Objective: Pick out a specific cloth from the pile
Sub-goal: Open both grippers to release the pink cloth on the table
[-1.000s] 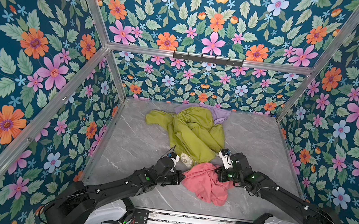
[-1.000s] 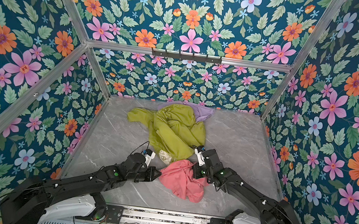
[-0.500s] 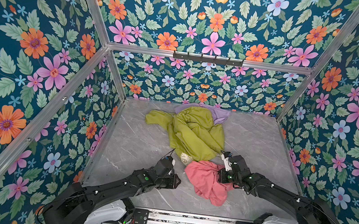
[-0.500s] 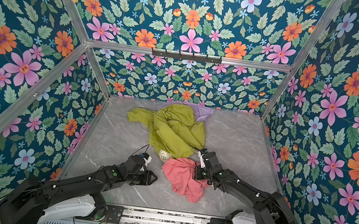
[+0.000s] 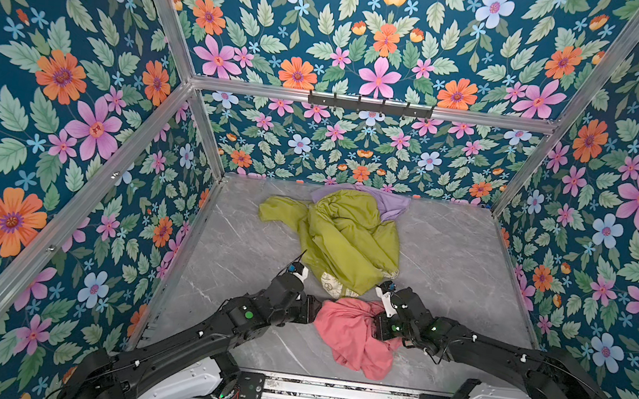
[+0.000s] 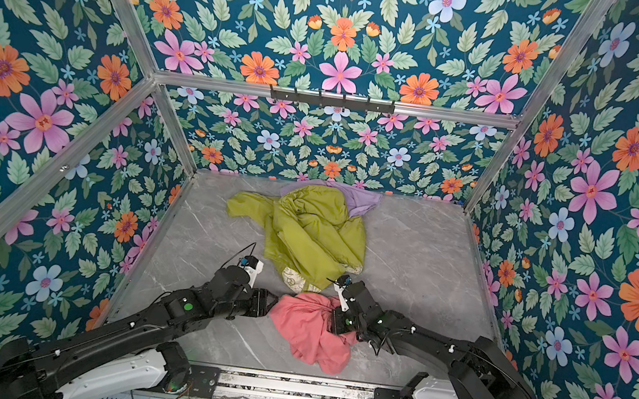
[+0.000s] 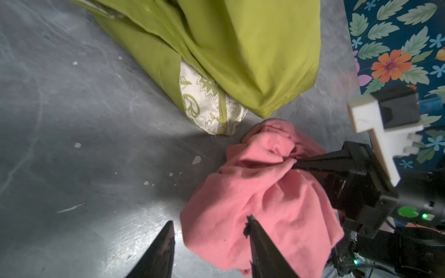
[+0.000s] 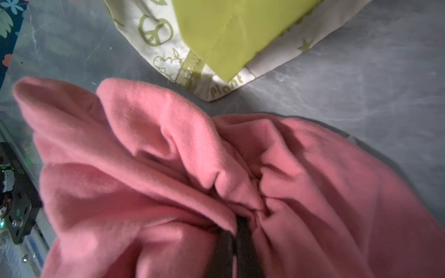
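The salmon-pink cloth [image 5: 350,334] [image 6: 308,333] lies bunched on the table's front middle, just in front of the pile. That pile is an olive-green cloth [image 5: 346,237] heaped over a lilac one [image 5: 394,204]. My right gripper [image 8: 238,220] [image 5: 376,325] is shut on a gathered fold at the pink cloth's [image 8: 156,134] right side. My left gripper [image 7: 210,220] [image 5: 312,310] is open at the cloth's [image 7: 260,187] left edge. One of its fingers is over the fabric and the other over bare table. It grips nothing.
A white, green-printed corner [image 7: 207,106] of the olive cloth's lining reaches toward the pink cloth. Floral walls enclose the grey marble table [image 5: 452,260] on three sides. The arms' base rail [image 5: 326,390] runs along the front edge.
My left gripper has gone from shut to open beside the pink cloth's left edge. The right gripper keeps its hold, and the cloth has shifted a little toward the front edge.
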